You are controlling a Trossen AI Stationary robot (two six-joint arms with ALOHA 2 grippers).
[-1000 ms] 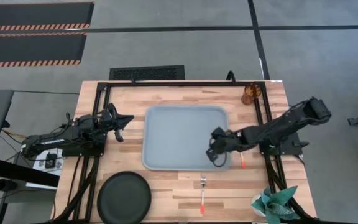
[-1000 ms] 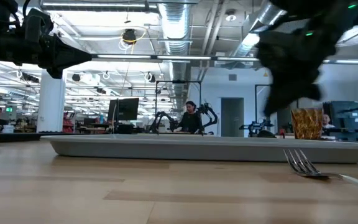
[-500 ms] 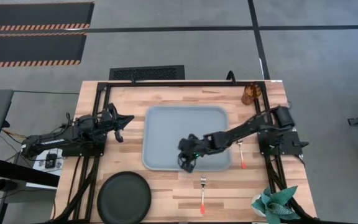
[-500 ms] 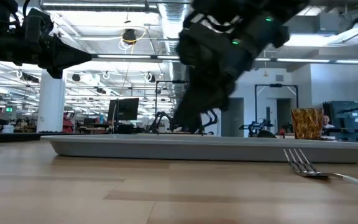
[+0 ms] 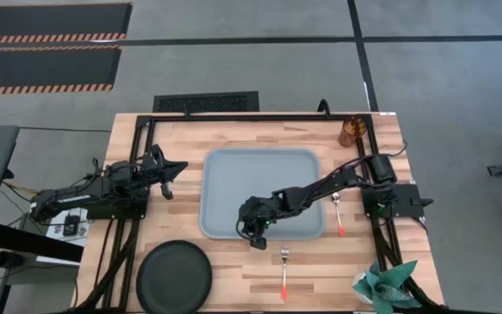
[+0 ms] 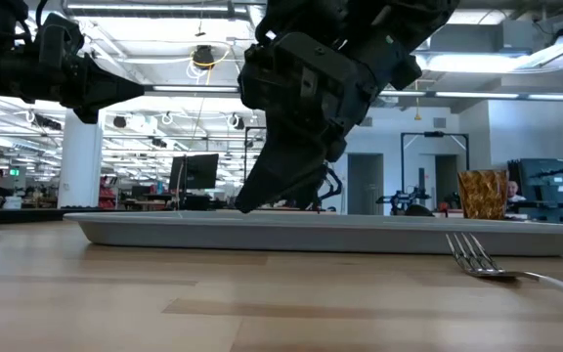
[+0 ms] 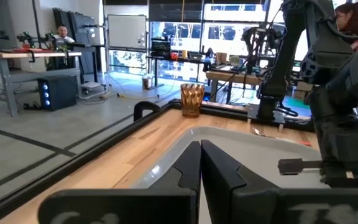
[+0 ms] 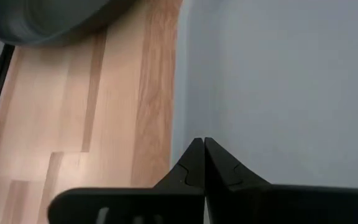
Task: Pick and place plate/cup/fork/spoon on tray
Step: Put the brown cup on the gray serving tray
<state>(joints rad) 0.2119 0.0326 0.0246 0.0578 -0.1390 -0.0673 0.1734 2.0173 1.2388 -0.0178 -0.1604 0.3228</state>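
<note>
One tray sits mid-bench with nothing lying in it. One plate lies at the bench's front left corner, its front rim cut off in the high view; only a sliver shows in the low view. One cup stands at the back right corner, outside the tray. One fork lies on the wood by the front edge; one spoon lies just right of the tray, its bowl partly hidden by the arm. Right hand hangs over the tray's front rim, fingers closed on nothing. Left hand waits above the bench's left side, fingers closed, empty.
</note>
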